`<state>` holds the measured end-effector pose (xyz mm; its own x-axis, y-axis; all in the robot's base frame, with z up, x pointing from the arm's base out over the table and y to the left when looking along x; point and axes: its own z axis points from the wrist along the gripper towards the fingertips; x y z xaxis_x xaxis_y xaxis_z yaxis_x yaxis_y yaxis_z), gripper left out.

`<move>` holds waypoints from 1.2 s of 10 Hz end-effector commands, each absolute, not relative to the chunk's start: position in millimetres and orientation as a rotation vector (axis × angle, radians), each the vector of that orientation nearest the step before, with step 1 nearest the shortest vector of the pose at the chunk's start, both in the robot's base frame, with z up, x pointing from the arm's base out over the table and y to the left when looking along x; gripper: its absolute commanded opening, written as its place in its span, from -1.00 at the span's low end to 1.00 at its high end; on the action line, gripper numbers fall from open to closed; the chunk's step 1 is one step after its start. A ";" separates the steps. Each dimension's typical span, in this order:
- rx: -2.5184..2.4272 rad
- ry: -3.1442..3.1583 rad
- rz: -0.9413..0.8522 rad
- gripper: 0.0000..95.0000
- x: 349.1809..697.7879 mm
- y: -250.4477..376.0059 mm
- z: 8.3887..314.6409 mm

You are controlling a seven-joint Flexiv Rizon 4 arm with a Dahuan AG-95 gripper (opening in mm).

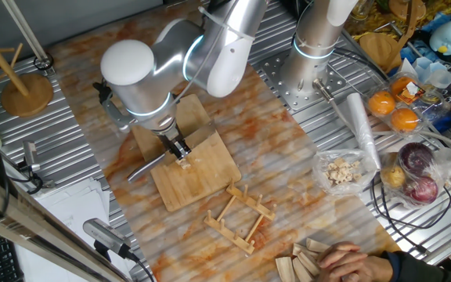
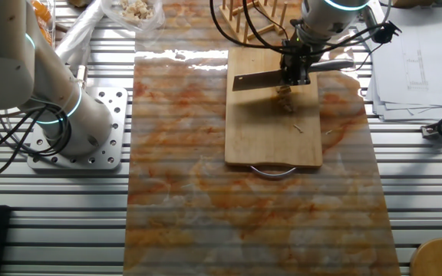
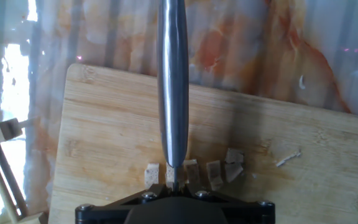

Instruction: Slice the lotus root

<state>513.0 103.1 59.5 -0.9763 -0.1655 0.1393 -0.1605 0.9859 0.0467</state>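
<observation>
Gripper (image 1: 180,150): I read it as clenched on the knife (image 2: 263,79), held edge-down over the board.
Lotus root (image 3: 194,173): on the wooden board (image 3: 117,137), directly under the blade near the gripper; already in several small pale chunks side by side.
Stray sliver (image 3: 288,159): lies apart on the board.
Progress: I judge slicing well along; remaining pieces look short, few cuts left.
</observation>
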 end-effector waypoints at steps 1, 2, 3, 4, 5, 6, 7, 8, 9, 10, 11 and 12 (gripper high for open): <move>0.243 -2.995 -0.043 -1.00 512.2 105.6 47.9; 0.246 -3.008 -0.034 -1.00 511.0 105.7 40.9; 0.249 -3.018 -0.031 -1.00 509.8 104.9 34.3; 0.253 -3.022 -0.024 -1.00 508.6 104.6 27.4; 0.253 -3.027 -0.025 -1.00 507.7 105.4 24.5; 0.257 -3.030 -0.025 -1.00 507.0 106.3 27.6; 0.263 -3.028 -0.022 -1.00 506.6 106.8 31.3; 0.267 -3.028 -0.021 -1.00 505.8 107.2 35.9; 0.268 -3.019 -0.017 -1.00 506.0 108.8 48.9; 0.264 -3.014 -0.018 -1.00 505.6 110.4 57.2; 0.266 -3.012 -0.018 -1.00 505.4 110.9 60.5; 0.265 -3.011 -0.021 -1.00 505.6 110.7 60.0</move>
<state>506.4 109.8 60.1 -0.9777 -0.1744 0.1167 -0.1729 0.9847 0.0230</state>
